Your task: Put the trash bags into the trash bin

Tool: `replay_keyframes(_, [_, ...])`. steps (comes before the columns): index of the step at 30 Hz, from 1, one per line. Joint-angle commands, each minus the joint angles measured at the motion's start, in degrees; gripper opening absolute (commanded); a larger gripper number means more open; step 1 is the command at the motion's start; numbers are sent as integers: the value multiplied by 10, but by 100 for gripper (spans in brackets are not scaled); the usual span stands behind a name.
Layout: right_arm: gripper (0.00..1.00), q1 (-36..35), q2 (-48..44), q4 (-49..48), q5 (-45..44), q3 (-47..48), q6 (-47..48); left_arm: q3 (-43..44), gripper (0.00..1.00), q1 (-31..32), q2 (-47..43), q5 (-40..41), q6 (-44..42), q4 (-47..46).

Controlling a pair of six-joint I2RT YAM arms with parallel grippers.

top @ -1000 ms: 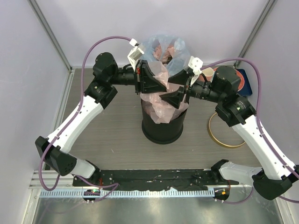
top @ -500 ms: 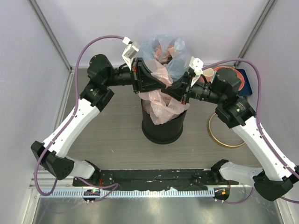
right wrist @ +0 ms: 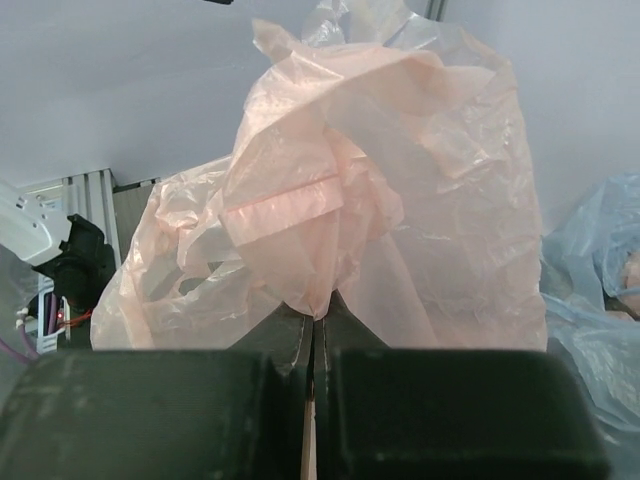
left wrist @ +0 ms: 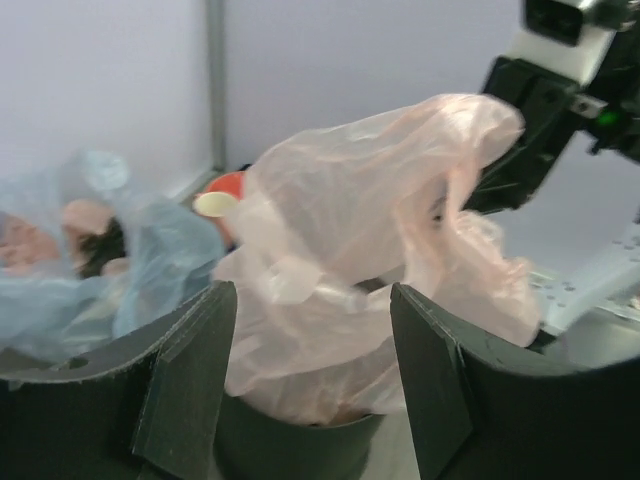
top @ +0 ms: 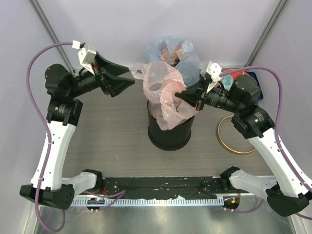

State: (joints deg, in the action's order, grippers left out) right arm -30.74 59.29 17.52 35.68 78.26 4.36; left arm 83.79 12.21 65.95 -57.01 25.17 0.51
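my right fingers (top: 187, 96) clamping bag (top: 161, 83), bunched up over bin (top: 168, 134) | left fingers (top: 118, 86) spread wide, gripping nothing, bin's 10 o'clock

The trash bin (top: 169, 135) stands mid-table (top: 112, 131), straight ahead between my two arms. The trash bag (top: 163, 87) sits over its mouth, partly inside, partly spilling over the front rim, the rest standing above. My right gripper (top: 181, 97) is at the bag's right side and my left gripper (top: 127, 77) is just left of it, perhaps touching a corner. Behind the bin lies a stuffed bag (top: 170, 51). To the bin's right a hoop (top: 229, 147) lies flat, with a tray (top: 257, 87) behind it.
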Motion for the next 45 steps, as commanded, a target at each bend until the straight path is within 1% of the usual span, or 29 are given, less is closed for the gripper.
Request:
replay_keyframes(1, [1, 23, -20, 7, -4, 29, 2, -17, 64, -37, 1, 48, -152, 153])
replay_keyframes(3, [1, 33, -26, 20, -2, 29, 3, -14, 63, -37, 16, 41, -200, 190])
replay_keyframes(6, [1, 45, -31, 34, -2, 23, 5, -4, 62, -29, 57, 30, -206, 209])
replay_keyframes(8, [1, 54, -32, 35, -3, 21, 4, 16, 58, -5, 85, 10, -240, 242])
replay_keyframes(9, [1, 58, -31, 34, -3, 20, 3, 17, 54, 9, 87, 13, -272, 282])
replay_keyframes(10, [1, 64, -28, 35, -1, 20, 3, 12, 55, 43, 78, 39, -307, 291])
replay_keyframes(11, [1, 67, -25, 34, -1, 20, 3, 1, 56, 61, 71, 64, -316, 291])
replay_keyframes(12, [1, 69, -22, 34, -2, 20, 2, -28, 58, 77, 64, 87, -318, 278])
replay_keyframes(13, [1, 74, -17, 31, -1, 19, 3, -37, 59, 104, 60, 105, -318, 272])
replay_keyframes(14, [1, 78, -14, 29, 0, 19, 2, -44, 59, 113, 61, 140, -308, 264])
replay_keyframes(16, [1, 93, -8, 26, 8, 18, 0, -47, 59, 135, 73, 163, -297, 247])
replay_keyframes(18, [1, 101, -6, 23, 15, 17, -2, -35, 54, 154, 99, 165, -303, 253])
replay_keyframes(20, [1, 115, -6, 22, 18, 9, -2, -24, 50, 196, 126, 183, -324, 265])
replay_keyframes(21, [1, 119, -7, 19, 19, 6, 0, -19, 45, 219, 137, 190, -332, 279])
replay_keyframes(22, [1, 125, -7, 19, 20, 0, 3, -7, 43, 228, 147, 195, -337, 285])
replay_keyframes(24, [1, 132, -6, 14, 21, -7, 4, 5, 35, 237, 177, 204, -334, 297])
replay_keyframes(28, [1, 134, -4, 0, 26, -38, 10, 41, 28, 237, 217, 219, -339, 342])
replay_keyframes(30, [1, 135, -1, -19, 29, -53, 1, 51, 26, 237, 215, 218, -347, 359])
replay_keyframes(32, [1, 135, 0, -36, 32, -71, -4, 36, 28, 233, 183, 198, -353, 355])
replay_keyframes(33, [1, 135, 0, -42, 31, -76, -8, 27, 31, 231, 164, 198, -354, 342])
replay_keyframes(35, [1, 135, 1, -61, 29, -90, -11, 18, 36, 230, 119, 203, -355, 338])
replay_keyframes(39, [1, 135, 8, -96, 27, -108, -31, 20, 55, 228, 60, 223, -355, 353])
replay_keyframes(41, [1, 135, 15, -110, 29, -114, -41, 15, 59, 228, 35, 236, -355, 361])
replay_keyframes(43, [1, 134, 20, -119, 32, -118, -42, 10, 59, 227, 24, 240, -349, 364])
replay_keyframes(44, [1, 133, 22, -122, 30, -119, -42, 10, 59, 228, 22, 227, -344, 365])
replay_keyframes(45, [1, 133, 24, -128, 26, -120, -54, 9, 60, 229, 21, 194, -338, 364])
